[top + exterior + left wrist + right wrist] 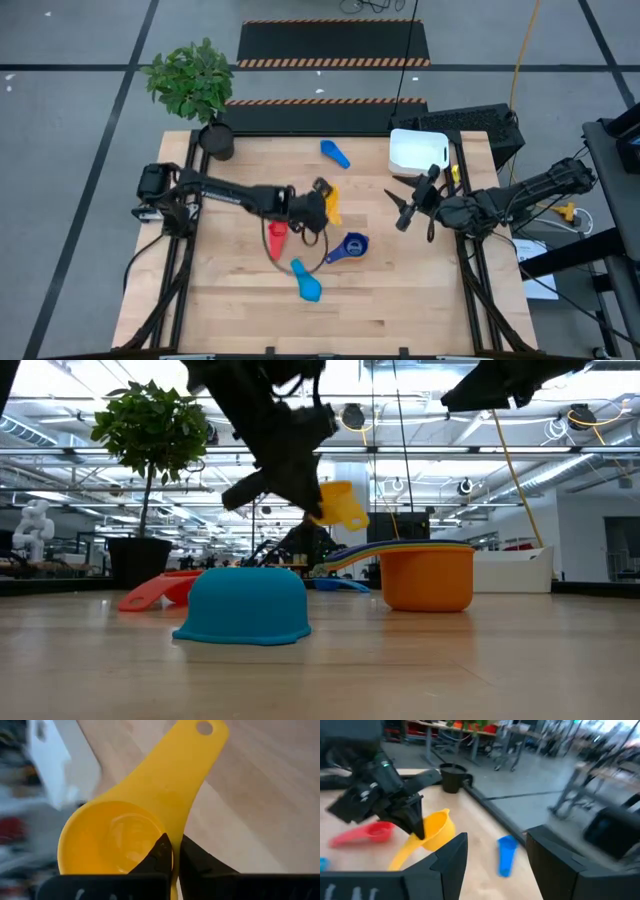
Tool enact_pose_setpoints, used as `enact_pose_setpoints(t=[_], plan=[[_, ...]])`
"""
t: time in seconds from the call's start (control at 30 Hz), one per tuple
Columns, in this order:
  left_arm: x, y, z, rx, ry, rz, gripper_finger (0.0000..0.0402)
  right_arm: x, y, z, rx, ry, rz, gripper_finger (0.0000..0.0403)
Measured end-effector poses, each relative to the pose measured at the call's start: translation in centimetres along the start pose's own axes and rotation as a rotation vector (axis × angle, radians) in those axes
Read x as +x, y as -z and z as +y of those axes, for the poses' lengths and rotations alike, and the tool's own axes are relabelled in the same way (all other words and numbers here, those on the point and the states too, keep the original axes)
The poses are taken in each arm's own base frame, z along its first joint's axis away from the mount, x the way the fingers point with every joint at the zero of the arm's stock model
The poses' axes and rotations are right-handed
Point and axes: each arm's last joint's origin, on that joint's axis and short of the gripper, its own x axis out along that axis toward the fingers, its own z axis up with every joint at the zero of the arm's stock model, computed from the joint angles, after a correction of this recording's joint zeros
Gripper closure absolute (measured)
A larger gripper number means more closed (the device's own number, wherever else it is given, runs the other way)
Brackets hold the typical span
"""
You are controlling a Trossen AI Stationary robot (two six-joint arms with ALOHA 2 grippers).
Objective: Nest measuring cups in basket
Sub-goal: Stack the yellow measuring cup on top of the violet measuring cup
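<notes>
Left gripper [172, 855] is clamped on the yellow cup [331, 206], lifted clear of the tabletop [420, 290] near its middle; the fingers pinch the bowl rim right where the handle starts, one finger inside the bowl. Right gripper [408, 207] hangs with jaws apart, holding nothing, over the right half of the tabletop just in front of the basket [417, 153], which sits at the far right corner. Other cups on the wood: red cup [275, 238] just below the left gripper, navy cup [351, 245] beside it toward the near edge, light blue cup [307, 283] nearer the near edge, mid blue cup [335, 153] toward the far edge. In the low view an orange cup [427, 577] shows upright with other handles lying over it. Judgement: cups look light, rigid, smooth plastic, likely to pivot or slip in a thin pinch; the rim-handle junction or flat handle seems the safest hold.
</notes>
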Motion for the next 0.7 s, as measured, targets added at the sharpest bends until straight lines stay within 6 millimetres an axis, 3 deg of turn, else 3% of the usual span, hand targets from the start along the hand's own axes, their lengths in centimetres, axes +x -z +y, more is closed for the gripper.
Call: enact_pose_setpoints(t=[0.27, 0.43, 0.7], plan=[[-3.2, -6.1, -2.4, 0.454, -0.282, 0.083, 0.0384, -0.1, 0.2, 0.6, 0.322, -0.17, 0.057, 0.0206], [-6.0, -9.2, -2.9, 0.452, -0.465, 0.023, 0.0393, -0.6, 0.1, 2.0, 0.414, -0.349, 0.087, 0.0206], [-8.3, -11.3, -4.8, 0.449, -0.527, 0.001, 0.0389, -1.8, -1.2, 6.8, 0.447, -0.641, -0.062, 0.0206]])
